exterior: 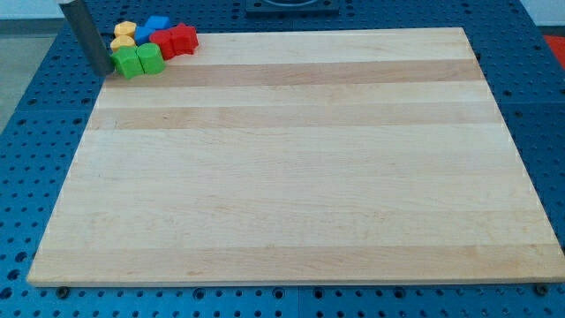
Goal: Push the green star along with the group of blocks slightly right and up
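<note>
A tight group of blocks sits at the top left corner of the wooden board (291, 177). The green star (128, 62) is at the group's lower left, with a green block (150, 58) touching its right side. Two yellow blocks (124, 30) (122, 42) lie above the star. Blue blocks (157, 24) sit at the group's top and red blocks (174, 41) at its right. My tip (104, 71) is just left of the green star, close to touching it; the dark rod rises toward the view's top left.
The board lies on a blue perforated table (35, 159). The board's left edge runs just beside my tip. A dark fixture (291, 5) shows at the view's top centre.
</note>
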{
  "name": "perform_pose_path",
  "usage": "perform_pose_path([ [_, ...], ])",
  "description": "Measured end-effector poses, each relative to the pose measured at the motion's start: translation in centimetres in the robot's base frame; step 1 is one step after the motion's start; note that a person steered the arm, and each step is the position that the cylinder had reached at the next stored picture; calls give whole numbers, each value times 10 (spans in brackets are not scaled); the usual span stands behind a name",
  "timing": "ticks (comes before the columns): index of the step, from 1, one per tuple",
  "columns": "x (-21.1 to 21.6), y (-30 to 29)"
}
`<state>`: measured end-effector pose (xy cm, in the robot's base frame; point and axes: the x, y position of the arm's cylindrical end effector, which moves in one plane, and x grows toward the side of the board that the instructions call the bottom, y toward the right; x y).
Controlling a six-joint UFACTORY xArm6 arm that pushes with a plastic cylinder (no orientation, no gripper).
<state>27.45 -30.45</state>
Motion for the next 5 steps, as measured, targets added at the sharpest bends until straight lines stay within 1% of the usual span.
perform_pose_path([
  [2, -16, 1],
  [3, -16, 21],
  [5, -16, 101],
])
